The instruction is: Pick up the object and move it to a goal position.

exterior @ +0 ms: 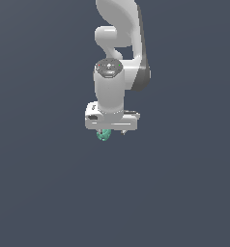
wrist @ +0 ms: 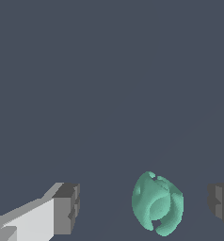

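Two dark finger pads [wrist: 67, 207] of my end effector [wrist: 142, 207] frame the wrist view, spread wide, with the object [wrist: 157, 203] seen below through the gap between them and touching neither. It lies nearer one pad than the other, so I judge the closing stroke will nudge it sideways before both pads bite. I read this as the stage just before the grasp: still above the target, nothing pinched yet.

From the exterior view I see what the wrist camera cannot: the arm [exterior: 118, 43] reaching straight down, its end effector [exterior: 112, 131] set against a plain dark background. There the object [exterior: 103, 135] only peeks out beneath the white body, and the gap is hidden. No goal marker shows in either view.
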`<state>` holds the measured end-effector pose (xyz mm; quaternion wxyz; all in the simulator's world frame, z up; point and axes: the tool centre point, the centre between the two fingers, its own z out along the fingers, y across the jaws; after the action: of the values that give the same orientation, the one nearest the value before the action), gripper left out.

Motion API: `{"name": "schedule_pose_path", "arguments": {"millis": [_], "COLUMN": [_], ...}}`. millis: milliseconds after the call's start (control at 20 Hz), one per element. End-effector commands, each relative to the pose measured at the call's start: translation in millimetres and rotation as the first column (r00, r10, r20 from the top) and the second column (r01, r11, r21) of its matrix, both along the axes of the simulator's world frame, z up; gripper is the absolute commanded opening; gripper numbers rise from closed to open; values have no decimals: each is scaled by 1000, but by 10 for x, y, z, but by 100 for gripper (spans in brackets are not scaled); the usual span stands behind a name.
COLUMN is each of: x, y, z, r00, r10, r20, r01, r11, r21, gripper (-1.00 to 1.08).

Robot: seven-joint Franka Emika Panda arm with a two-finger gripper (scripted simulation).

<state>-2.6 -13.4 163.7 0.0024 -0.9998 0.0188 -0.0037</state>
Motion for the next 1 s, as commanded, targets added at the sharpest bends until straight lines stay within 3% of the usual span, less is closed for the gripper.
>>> {"name": "schedule_pose_path", "arguments": {"millis": [0, 400, 950], "x": [0, -41, -149], "y": [0, -272, -295], "z": [0, 52, -88], "r00": [1000, 1000, 996], "r10": [0, -27, -87], "r20": [0, -10, -10], "r01": [0, 27, 87], "r11": [1000, 1000, 996], "r21": [0, 2, 2], "gripper": [100, 100, 100]}}
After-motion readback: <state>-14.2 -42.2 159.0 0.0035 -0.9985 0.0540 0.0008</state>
